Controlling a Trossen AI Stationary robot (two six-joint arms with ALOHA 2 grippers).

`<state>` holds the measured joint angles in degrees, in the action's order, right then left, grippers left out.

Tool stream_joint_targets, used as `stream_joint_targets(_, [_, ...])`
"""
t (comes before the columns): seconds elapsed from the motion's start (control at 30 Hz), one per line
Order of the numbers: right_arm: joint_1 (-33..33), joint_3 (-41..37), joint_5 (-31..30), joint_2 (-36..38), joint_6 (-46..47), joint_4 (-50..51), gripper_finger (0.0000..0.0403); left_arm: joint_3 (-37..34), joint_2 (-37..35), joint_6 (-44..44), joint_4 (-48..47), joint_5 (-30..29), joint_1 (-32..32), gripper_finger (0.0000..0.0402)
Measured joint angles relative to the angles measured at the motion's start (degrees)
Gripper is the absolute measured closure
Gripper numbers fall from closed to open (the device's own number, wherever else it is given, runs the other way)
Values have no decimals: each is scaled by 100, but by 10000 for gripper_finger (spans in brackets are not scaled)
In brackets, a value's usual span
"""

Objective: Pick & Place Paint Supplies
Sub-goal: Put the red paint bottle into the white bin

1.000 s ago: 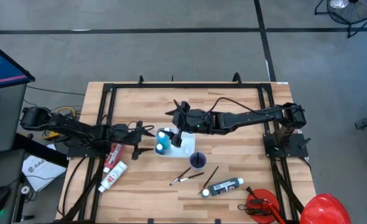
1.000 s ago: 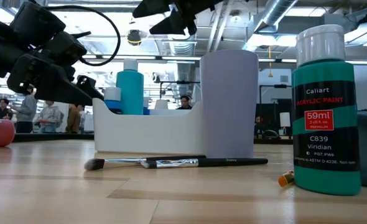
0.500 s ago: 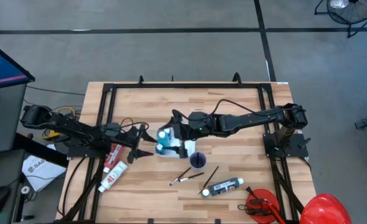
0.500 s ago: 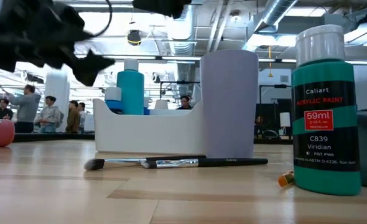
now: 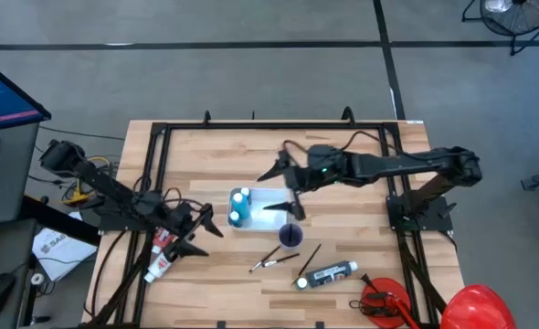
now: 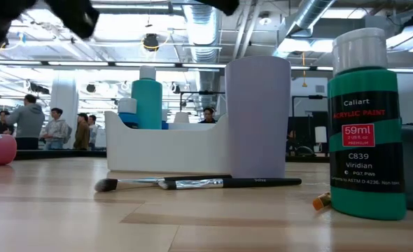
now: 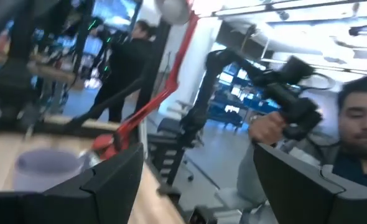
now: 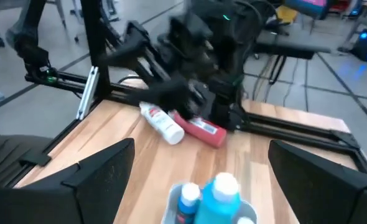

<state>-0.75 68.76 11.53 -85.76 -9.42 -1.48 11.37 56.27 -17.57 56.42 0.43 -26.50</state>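
Observation:
A white tray (image 5: 262, 211) in mid-table holds three blue bottles (image 5: 240, 206), also in the right wrist view (image 8: 218, 190). Before it stands a purple cup (image 5: 290, 236). Three thin brushes (image 5: 275, 260) and a green bottle with a white cap (image 5: 326, 274) lie near the front. A red tube (image 8: 199, 129) and a white tube with a red label (image 5: 160, 265) lie at the left. My left gripper (image 5: 207, 234) hovers open above those tubes. My right gripper (image 5: 282, 192) hangs open above the tray's far right side. Neither holds anything.
A red tool with a black handle (image 5: 382, 302) and a red dome (image 5: 475, 306) sit at the near right corner. A black frame (image 5: 160, 137) runs around the table's edges. People stand in the room beyond, one holding a device (image 7: 283, 115).
My left gripper has risen, swung toward the table's near edge and tipped its fingers upward, leaving the low view. My right gripper has drawn back from over the blue bottles toward the right and risen a little. Both stay open. No object has moved.

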Motion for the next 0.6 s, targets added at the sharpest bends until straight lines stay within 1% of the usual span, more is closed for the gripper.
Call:
stream_joint_targets(0.1, [30, -414, 0, 374, 44, -318, 39, 193, 0, 202, 38, -142, -240, 103])
stream_joint_targets(0.27, [-73, -831, 3, 789, 18, -760, 39, 312, 2, 217, 117, -199, -283, 103])
stream_joint_targets(0.6, [-208, -838, 4, 817, -17, -841, 39, 313, 2, 220, 282, -197, -283, 103])
